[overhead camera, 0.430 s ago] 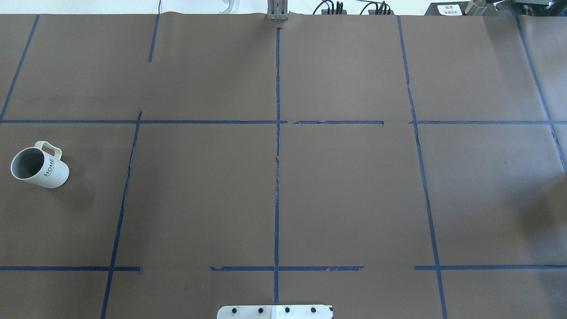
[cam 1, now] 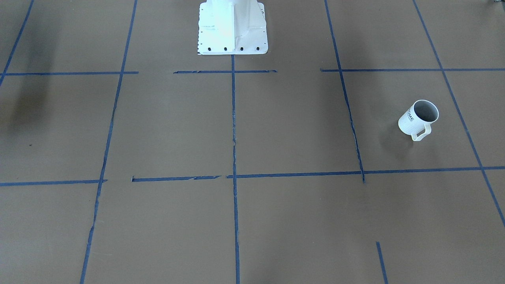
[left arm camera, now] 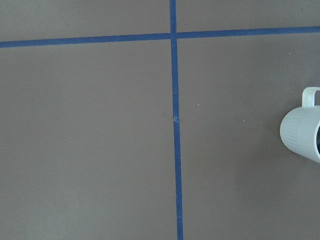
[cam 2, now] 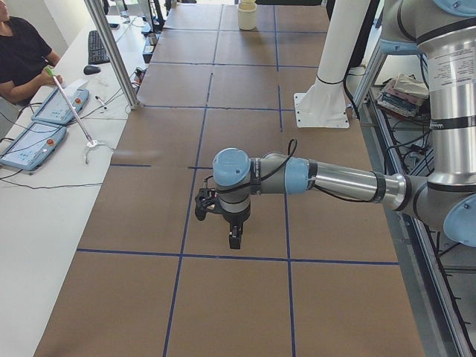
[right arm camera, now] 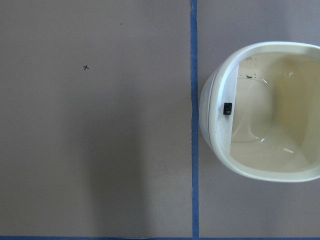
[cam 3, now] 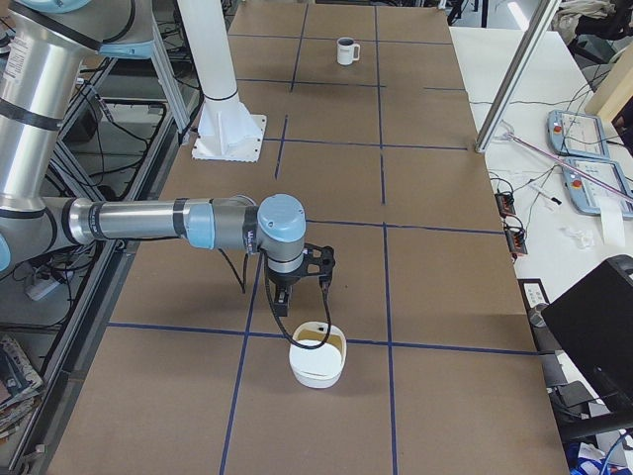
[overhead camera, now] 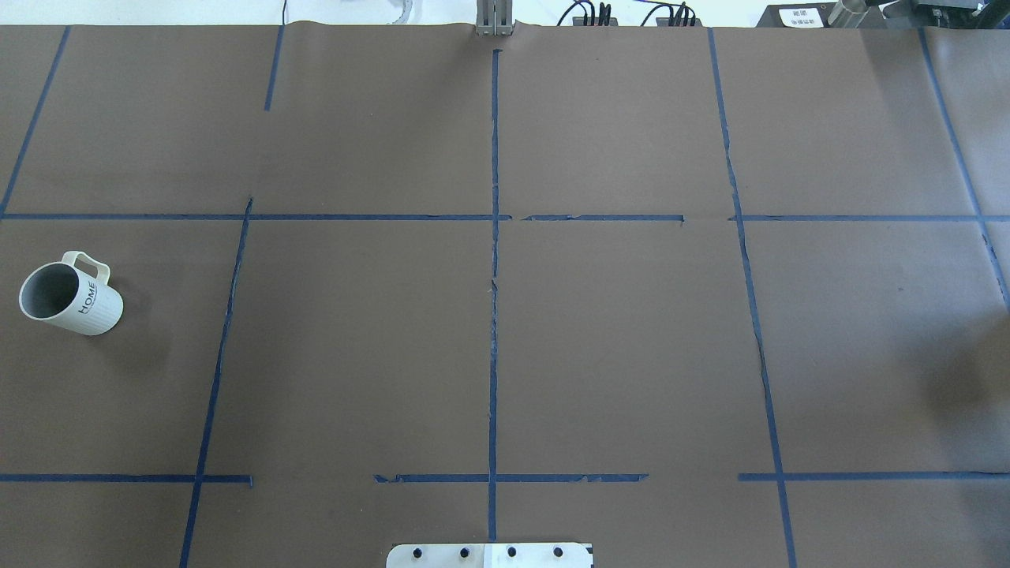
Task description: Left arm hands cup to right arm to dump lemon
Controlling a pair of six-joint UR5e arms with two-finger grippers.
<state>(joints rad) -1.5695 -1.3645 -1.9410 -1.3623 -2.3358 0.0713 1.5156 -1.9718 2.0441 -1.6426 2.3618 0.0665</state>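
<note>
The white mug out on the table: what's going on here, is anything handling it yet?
Nothing holds the cup; it stands upright, alone, on the robot's left side. The left arm hovers over bare table, with the cup just at its wrist view's edge. The right arm hangs near a white bowl. No lemon shows.

We see bright, even light on the table (overhead camera: 631, 355). The base (cam 1: 232, 27) at the front view's top centre is blown out white. The cup (cam 1: 417, 119) throws a faint, soft shadow to lower left. A broad, blurred shadow darkens the overhead view's right edge.
</note>
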